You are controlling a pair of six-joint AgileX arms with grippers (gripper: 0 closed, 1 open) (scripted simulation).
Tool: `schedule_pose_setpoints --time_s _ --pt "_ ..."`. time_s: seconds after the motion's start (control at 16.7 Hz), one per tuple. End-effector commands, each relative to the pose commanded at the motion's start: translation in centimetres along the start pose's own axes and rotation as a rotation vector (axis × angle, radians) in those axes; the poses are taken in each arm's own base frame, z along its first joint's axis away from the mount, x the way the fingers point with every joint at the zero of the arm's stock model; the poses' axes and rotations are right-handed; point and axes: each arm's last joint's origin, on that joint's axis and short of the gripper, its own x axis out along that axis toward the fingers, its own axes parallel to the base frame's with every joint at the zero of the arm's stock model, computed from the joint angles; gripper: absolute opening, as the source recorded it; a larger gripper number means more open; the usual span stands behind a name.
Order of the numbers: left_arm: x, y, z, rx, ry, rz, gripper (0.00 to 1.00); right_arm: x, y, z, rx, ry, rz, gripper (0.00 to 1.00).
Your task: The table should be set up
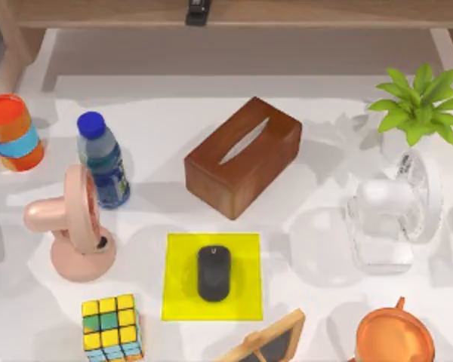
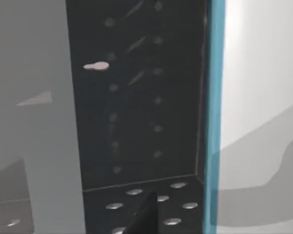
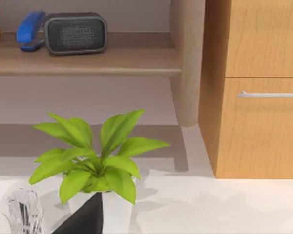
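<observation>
The white table [image 1: 158, 113] carries a black mouse [image 1: 213, 272] lying on a yellow square mat [image 1: 245, 253] near the front middle. Behind the mat a brown wooden tissue box [image 1: 243, 156] sits at an angle. A dark part of my left gripper [image 2: 146, 214] rises from the lower edge of the left wrist view, in front of a dark perforated panel [image 2: 136, 97]. A dark part of my right gripper [image 3: 85, 219] shows in the right wrist view just before the green potted plant [image 3: 95, 156], which stands at the table's back right [image 1: 419, 102].
On the left stand a blue-capped bottle [image 1: 103, 160], a pink fan [image 1: 72, 226], an orange-and-blue can [image 1: 13, 132] and a Rubik's cube [image 1: 112, 326]. On the right are a white fan [image 1: 396, 211] and an orange cup [image 1: 394, 335]. A wood-framed board [image 1: 268, 339] sits at the front edge. A wooden shelf [image 3: 88, 61] and a drawer cabinet [image 3: 263, 87] stand behind.
</observation>
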Motion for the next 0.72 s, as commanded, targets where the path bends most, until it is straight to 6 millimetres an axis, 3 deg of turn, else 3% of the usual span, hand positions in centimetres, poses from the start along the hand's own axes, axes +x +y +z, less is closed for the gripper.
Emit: schedule_pose_setpoints --time_s 0.12,0.72 --pt "0.00 0.00 0.00 0.000 0.000 0.000 1.00 0.00 0.00 0.00 0.000 0.000 0.000 1.00" --pt "-0.47 0.16 -0.10 0.002 0.003 0.007 1.00 0.00 0.00 0.00 0.000 0.000 0.000 1.00"
